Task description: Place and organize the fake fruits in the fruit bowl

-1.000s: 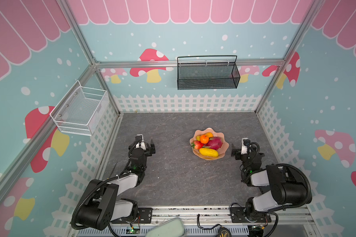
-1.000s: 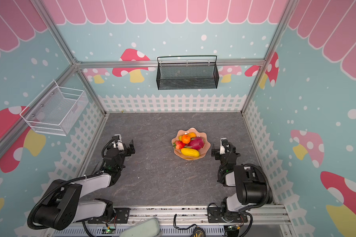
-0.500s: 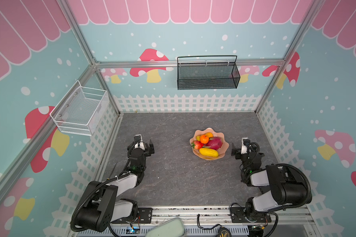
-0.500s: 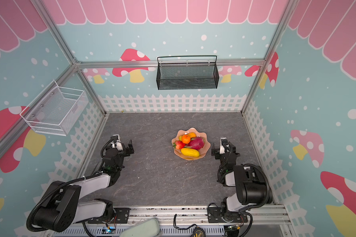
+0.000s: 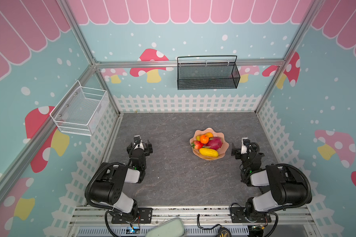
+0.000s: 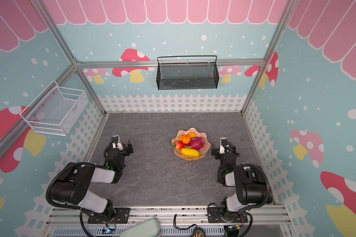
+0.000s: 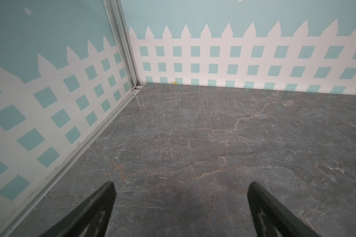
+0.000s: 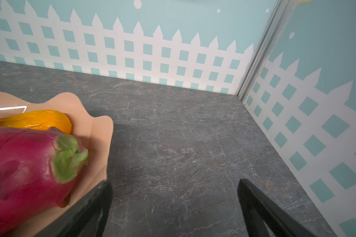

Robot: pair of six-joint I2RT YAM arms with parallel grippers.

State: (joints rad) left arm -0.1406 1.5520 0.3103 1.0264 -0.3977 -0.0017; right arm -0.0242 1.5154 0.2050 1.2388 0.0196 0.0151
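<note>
Fruit bowl on counter, 3 o'clock of centre. Holds five: one dragon fruit mid-bowl, one strawberry at 9, one orange at 11, two yellow-orange oblongs at 6 and 12. My right pincer gapes wide beside bowl's 3 o'clock rim; my left pincer likewise wide, over counter.

I see the fruit bowl, glossy peach-pink with a wavy rim, upright on the grey table, right of centre. All five fruits lie inside, packed close: magenta dragon fruit in the middle, strawberry at its left, orange behind, yellow fruit in front, yellow-orange fruit at the back.
</note>
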